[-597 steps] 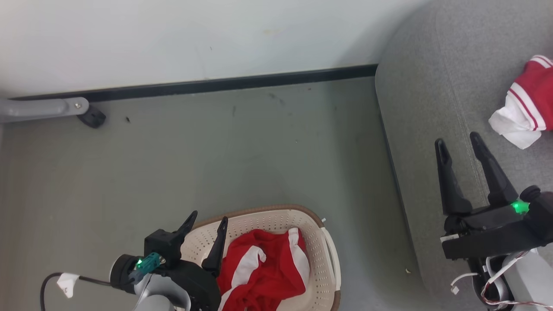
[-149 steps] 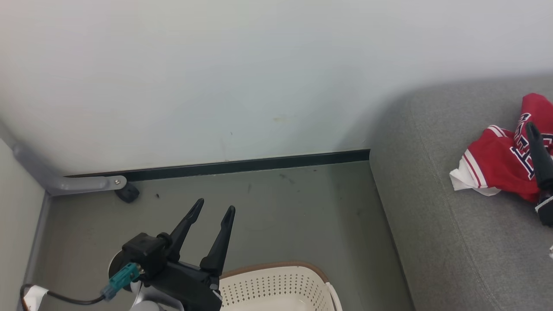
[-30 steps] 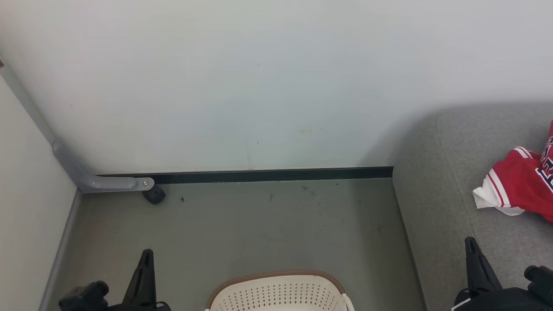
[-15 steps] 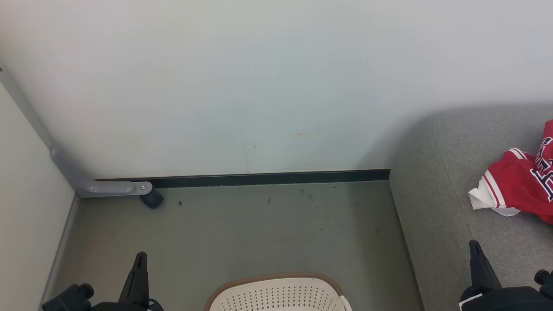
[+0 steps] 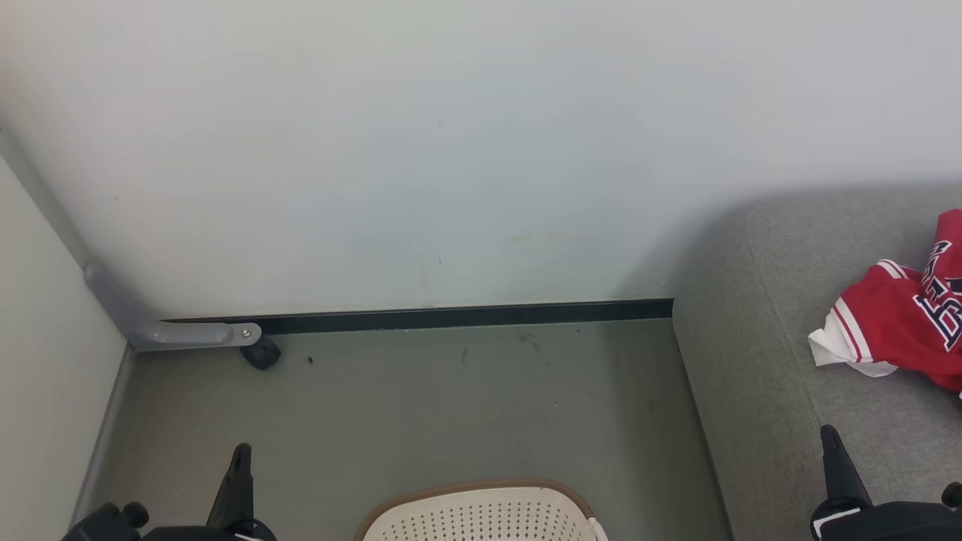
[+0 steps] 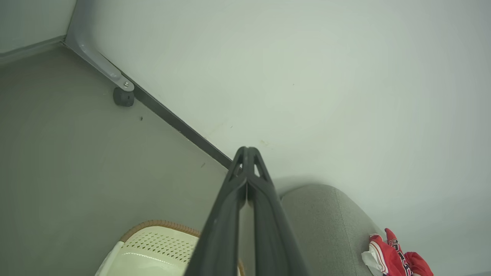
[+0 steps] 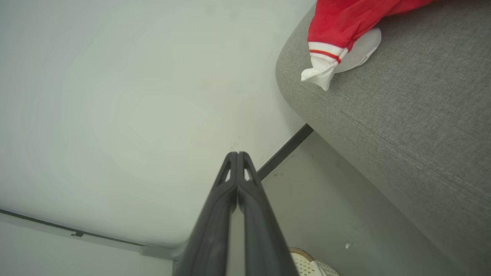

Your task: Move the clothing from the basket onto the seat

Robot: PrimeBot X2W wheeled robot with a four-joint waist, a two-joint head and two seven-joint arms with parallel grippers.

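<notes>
The only writing is on the red jersey (image 5: 898, 330), which lies on the grey seat (image 5: 751, 391) at the far right of the scene. In the head view, big dark navy letters (image 5: 939, 297) with a white outline run across the red cloth, close to the right edge of the picture. The cloth is folded and the edge cuts the letters, so only parts of two or three characters show and no word or number can be read for sure. In the left wrist view the jersey (image 6: 395, 257) is small, and its dark marks are too tiny to read. Nothing else carries readable text.
</notes>
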